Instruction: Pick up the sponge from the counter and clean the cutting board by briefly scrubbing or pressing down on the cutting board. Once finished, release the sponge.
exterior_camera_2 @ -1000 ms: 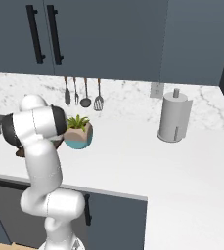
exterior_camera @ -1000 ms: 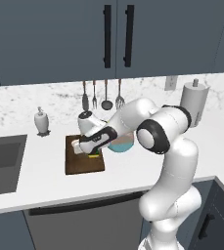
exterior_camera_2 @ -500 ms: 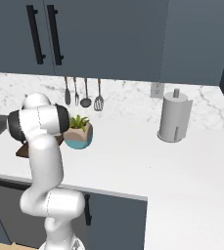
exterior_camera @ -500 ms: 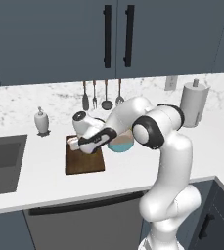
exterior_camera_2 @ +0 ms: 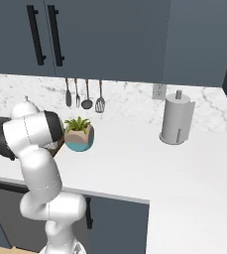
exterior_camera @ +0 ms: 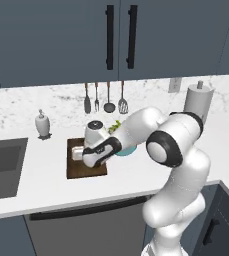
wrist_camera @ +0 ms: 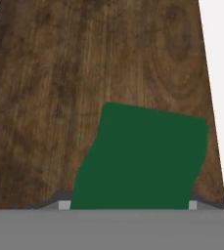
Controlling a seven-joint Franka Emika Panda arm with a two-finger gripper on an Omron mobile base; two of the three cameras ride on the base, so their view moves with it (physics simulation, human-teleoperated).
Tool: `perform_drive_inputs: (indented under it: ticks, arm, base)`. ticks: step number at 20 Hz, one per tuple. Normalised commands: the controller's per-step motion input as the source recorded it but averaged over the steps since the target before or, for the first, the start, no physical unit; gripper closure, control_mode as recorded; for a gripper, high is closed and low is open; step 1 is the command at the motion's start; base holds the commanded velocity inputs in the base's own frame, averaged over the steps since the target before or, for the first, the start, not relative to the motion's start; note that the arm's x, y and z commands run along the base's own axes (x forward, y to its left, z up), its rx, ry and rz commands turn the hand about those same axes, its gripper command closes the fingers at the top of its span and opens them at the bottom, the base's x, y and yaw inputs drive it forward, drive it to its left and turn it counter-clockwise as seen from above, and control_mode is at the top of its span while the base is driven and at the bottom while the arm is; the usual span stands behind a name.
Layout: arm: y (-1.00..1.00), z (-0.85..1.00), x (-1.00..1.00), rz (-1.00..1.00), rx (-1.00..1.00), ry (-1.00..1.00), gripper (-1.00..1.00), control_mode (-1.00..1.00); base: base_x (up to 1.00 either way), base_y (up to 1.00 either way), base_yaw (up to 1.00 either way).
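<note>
While bent low leftward, white arm (exterior_camera: 136, 131) with pincer (wrist_camera: 128, 204) clenched on sponge (wrist_camera: 140, 158) over cutting board (wrist_camera: 84, 63).

The cutting board (exterior_camera: 88, 169) lies on the desk (exterior_camera: 41, 185), right of the sink (exterior_camera: 1, 167) and toward the front edge. The sponge (wrist_camera: 142, 158) sits over the board, between the tool's (exterior_camera: 79, 154) fingers. A potted plant (exterior_camera_2: 79, 134) stands just right of the board; a paper towel roll (exterior_camera_2: 176, 118) stands farther right, near the back edge.
</note>
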Motion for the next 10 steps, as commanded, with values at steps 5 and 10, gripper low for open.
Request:
perform_drive_inputs:
  ticks: [5,10]
  arm:
    - [-0.77,0.07,-0.78,0.00,-0.15,-0.01,1.00,-1.00]
    - [-0.99,0.29,-0.18,0.00,-0.34,0.00,1.00,-1.00]
  base:
    - [0.00,0.00,0.00]
    - [0.00,0.00,0.00]
